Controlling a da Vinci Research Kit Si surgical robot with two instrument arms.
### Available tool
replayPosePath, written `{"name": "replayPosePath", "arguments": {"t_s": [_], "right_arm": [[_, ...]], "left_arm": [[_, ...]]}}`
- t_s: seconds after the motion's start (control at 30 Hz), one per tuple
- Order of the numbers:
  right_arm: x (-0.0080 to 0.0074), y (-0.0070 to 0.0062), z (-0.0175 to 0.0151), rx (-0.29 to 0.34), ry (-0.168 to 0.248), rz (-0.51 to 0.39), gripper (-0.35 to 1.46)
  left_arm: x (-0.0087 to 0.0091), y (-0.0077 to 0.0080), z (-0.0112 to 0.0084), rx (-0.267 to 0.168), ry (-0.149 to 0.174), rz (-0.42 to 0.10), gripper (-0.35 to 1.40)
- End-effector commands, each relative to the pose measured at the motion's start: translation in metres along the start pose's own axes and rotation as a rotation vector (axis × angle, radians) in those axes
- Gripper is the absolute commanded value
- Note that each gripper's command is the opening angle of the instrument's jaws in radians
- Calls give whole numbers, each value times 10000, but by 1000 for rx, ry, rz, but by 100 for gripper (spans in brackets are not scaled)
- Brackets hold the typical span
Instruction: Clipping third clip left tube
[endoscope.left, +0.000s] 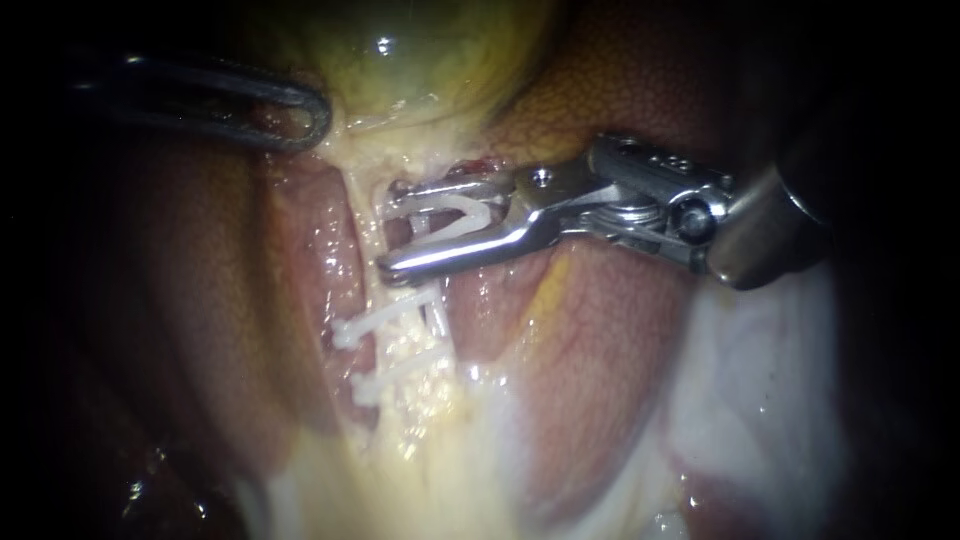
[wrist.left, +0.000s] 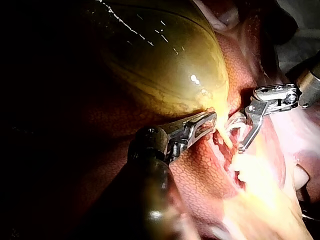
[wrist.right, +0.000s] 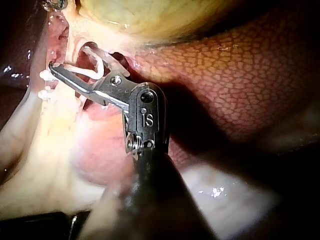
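Observation:
The pale left tube (endoscope.left: 412, 345) runs down from the green-yellow gallbladder (endoscope.left: 420, 50) and carries two white clips, an upper clip (endoscope.left: 385, 320) and a lower clip (endoscope.left: 375, 385). Above them my right instrument (endoscope.left: 392, 228) enters from the right. Its metal jaws stand apart and hold an open white clip (endoscope.left: 460, 222) just to the right of the tube. In the right wrist view the same jaws (wrist.right: 70, 56) hold that clip (wrist.right: 92, 70) just under the gallbladder (wrist.right: 150, 15). My left instrument (endoscope.left: 318, 120), dark and looped, grips the pale tissue at the gallbladder's neck, and its jaws (wrist.left: 212, 119) show pinched on that tissue.
Mottled orange-brown liver (endoscope.left: 630, 85) lies behind the right instrument's shaft and fills the right wrist view (wrist.right: 240, 75). Pink tissue folds (endoscope.left: 590, 350) flank the tube on both sides. White glistening tissue (endoscope.left: 760, 400) lies at the lower right.

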Motion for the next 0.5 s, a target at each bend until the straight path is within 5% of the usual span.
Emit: {"name": "replayPosePath", "arguments": {"t_s": [0.03,0.5], "right_arm": [[1,-1,2,7,8,-1,45],[25,-26,23,95,86,11,42]], "left_arm": [[0,0,0,0,0,0,-35],[0,0,1,0,0,0,-35]]}}
